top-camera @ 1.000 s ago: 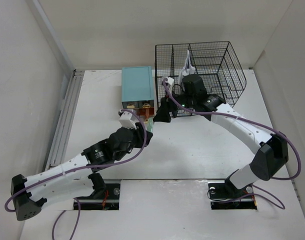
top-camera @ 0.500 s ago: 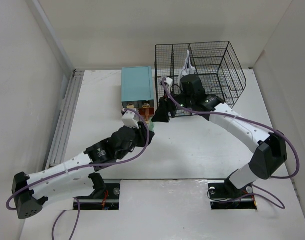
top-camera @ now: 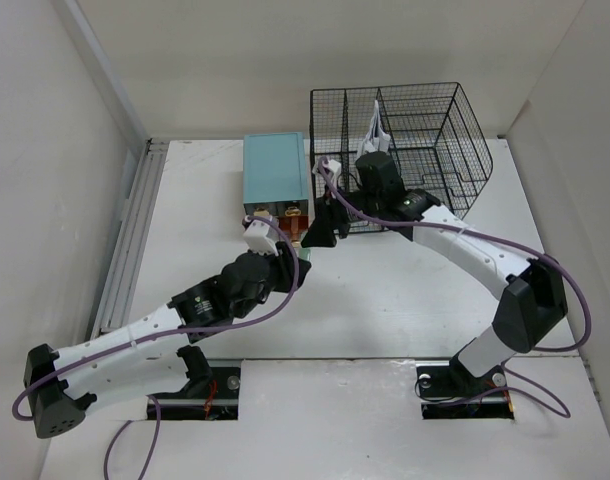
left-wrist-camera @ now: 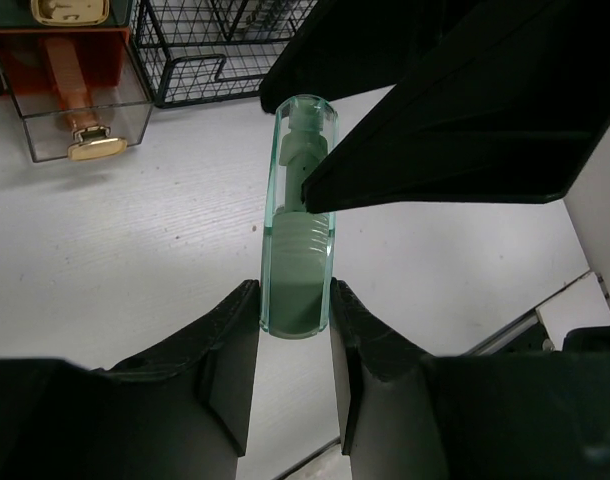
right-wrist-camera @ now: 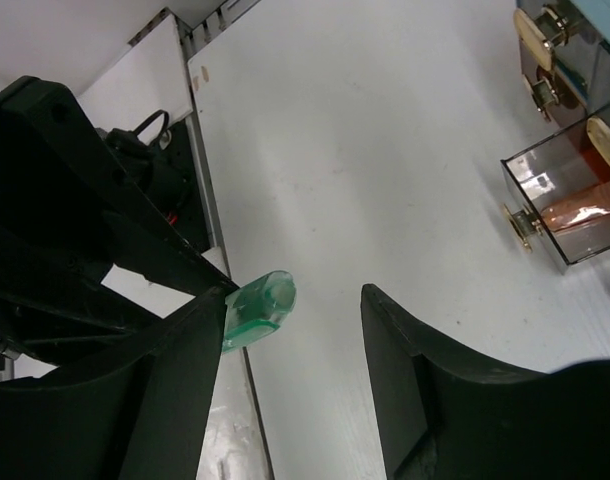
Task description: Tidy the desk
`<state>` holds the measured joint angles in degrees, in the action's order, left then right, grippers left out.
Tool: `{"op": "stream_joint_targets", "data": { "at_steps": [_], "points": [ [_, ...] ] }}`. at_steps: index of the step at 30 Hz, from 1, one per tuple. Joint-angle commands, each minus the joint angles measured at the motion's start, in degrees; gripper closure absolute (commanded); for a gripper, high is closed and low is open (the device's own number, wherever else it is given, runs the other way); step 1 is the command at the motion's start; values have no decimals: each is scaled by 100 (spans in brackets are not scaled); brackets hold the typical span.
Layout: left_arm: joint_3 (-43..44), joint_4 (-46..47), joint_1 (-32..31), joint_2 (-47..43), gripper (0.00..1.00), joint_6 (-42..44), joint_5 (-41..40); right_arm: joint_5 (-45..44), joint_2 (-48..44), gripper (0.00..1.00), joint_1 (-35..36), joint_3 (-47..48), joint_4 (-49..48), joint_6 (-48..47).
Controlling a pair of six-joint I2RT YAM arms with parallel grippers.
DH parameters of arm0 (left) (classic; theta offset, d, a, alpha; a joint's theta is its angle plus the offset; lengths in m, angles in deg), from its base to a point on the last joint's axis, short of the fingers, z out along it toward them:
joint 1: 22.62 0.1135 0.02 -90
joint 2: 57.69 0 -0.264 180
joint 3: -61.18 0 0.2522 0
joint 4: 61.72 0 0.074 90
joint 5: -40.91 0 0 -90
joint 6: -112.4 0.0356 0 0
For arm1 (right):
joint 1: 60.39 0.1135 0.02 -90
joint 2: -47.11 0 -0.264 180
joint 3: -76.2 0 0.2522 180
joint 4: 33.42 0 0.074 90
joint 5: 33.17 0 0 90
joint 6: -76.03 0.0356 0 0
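Observation:
My left gripper (left-wrist-camera: 293,300) is shut on one end of a small translucent green case (left-wrist-camera: 299,220) and holds it above the white desk (top-camera: 385,290). My right gripper (right-wrist-camera: 295,300) is open. One of its fingers (right-wrist-camera: 175,400) lies against the free end of the green case (right-wrist-camera: 260,305); the other stands well apart. In the top view the two grippers meet just in front of the drawer box, the left one (top-camera: 297,255) below the right one (top-camera: 313,238).
A teal-topped drawer box (top-camera: 275,170) stands at the back, one clear drawer (left-wrist-camera: 75,95) pulled out with an orange item inside and a gold handle. A black wire-mesh rack (top-camera: 400,135) stands at the back right. A grey rail (top-camera: 125,240) runs along the desk's left edge.
My right gripper has barely moved and is still at the green case. My left arm has shifted slightly toward the right gripper, still holding the case.

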<state>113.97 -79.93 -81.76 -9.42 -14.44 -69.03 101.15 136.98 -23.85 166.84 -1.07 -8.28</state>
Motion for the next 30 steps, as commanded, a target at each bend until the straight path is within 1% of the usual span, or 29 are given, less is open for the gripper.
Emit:
{"op": "stream_joint_targets", "data": {
  "at_steps": [1,3,4,7,9,10,12,16,17,20,21,23,24,25,29,30],
  "points": [
    [211,532,16,-37,100,107,-9,376,66,38,64,2,-418,134],
    [159,603,16,33,100,107,-9,490,118,41,64,2,-418,186],
    [158,673,16,33,100,107,-9,490,119,42,64,-50,-470,186],
    [158,805,16,173,100,107,-9,613,67,47,64,-50,-541,300],
    [158,805,16,174,100,159,-9,684,-3,47,64,-112,-663,362],
    [158,866,16,243,100,160,-9,736,-4,50,64,-164,-664,432],
    [158,867,16,297,100,160,-9,736,-66,52,64,-165,-716,493],
    [158,919,16,350,100,160,-123,789,-127,69,64,-217,-769,547],
    [158,919,16,350,100,160,-124,789,-127,78,64,-217,-769,547],
    [158,919,16,402,100,160,-124,789,-127,92,64,-217,-769,547],
    [158,919,16,402,100,160,-176,789,-179,94,64,-217,-769,547],
    [158,919,16,402,100,160,-176,737,-180,96,64,-217,-769,547],
    [106,919,16,402,100,160,-176,736,-180,99,64,-217,-769,547],
    [105,919,16,402,100,160,-176,676,-180,100,64,-217,-769,547],
    [105,797,16,323,100,160,-290,675,-180,100,64,-217,-769,442],
    [105,718,16,271,96,160,-343,675,-180,100,64,-217,-769,441]
  ]
}}
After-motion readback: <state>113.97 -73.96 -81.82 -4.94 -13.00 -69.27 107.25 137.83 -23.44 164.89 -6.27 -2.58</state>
